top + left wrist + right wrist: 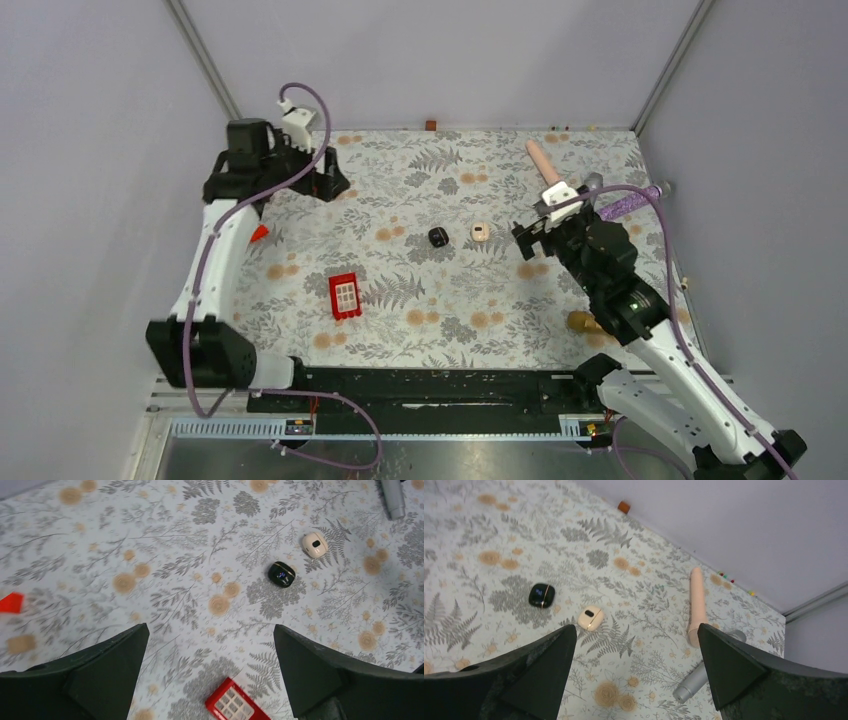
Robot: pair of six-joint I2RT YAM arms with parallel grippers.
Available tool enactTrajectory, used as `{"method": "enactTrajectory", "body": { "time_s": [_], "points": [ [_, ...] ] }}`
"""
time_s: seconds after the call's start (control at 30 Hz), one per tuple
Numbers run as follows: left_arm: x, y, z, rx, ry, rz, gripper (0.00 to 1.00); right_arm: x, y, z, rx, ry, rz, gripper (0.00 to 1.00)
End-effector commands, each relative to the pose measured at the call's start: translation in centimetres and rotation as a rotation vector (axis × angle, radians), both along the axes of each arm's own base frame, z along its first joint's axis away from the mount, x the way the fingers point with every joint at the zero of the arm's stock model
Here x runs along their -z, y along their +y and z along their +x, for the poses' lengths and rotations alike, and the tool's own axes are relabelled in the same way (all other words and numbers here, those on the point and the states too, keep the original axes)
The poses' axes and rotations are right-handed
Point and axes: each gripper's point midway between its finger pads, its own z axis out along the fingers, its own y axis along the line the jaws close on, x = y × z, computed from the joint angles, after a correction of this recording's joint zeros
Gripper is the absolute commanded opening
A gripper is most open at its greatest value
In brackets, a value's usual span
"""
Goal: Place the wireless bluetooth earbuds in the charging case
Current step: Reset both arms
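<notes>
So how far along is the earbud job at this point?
It looks done or nearly so: the black charging case lies shut on the table, and no loose earbuds show in any view. Nothing is in hand: the left gripper and right gripper have open, empty jaws, away from it. Whether the buds sit inside cannot be seen.

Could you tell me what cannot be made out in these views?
Earbuds: none visible in any view; whether the black case holds them is unclear.
Red block: cut off by the left wrist view's bottom edge.
Grey cylinder: right wrist view, partly behind a finger of the right hand.
Brown item, far wall: top view, too small.
</notes>
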Motion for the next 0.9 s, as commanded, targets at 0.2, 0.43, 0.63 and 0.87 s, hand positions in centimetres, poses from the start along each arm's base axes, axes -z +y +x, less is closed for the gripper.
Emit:
{"method": "enactTrajectory", "body": {
  "time_s": [0.2, 0.43, 0.63, 0.87],
  "points": [
    [-6.5, 4.1, -10.1, -0.15, -0.399, 0.042, 0.99, -11.2, -6.1, -3.2, 0.268, -0.236, 0.425, 0.99],
    [-10.9, 7.9, -14.2, -0.415, -0.54, 0.034, 0.99, -13.3, -8.2, -7.2, 0.233, -0.27, 0.382, 0.99],
    [-13.6, 12.6, -14.3, -0.715, -0.619, 0.024, 0.98, -11.5, -7.4, -8.4, 0.159, -0.265, 0.397, 0.99],
    [-9.9, 10.7, -13.1, -0.613, -0.559, -0.01, 0.98, -11.1, -6.7, -6.6, 0.183, -0.269, 0.406, 0.99]
  ]
}}
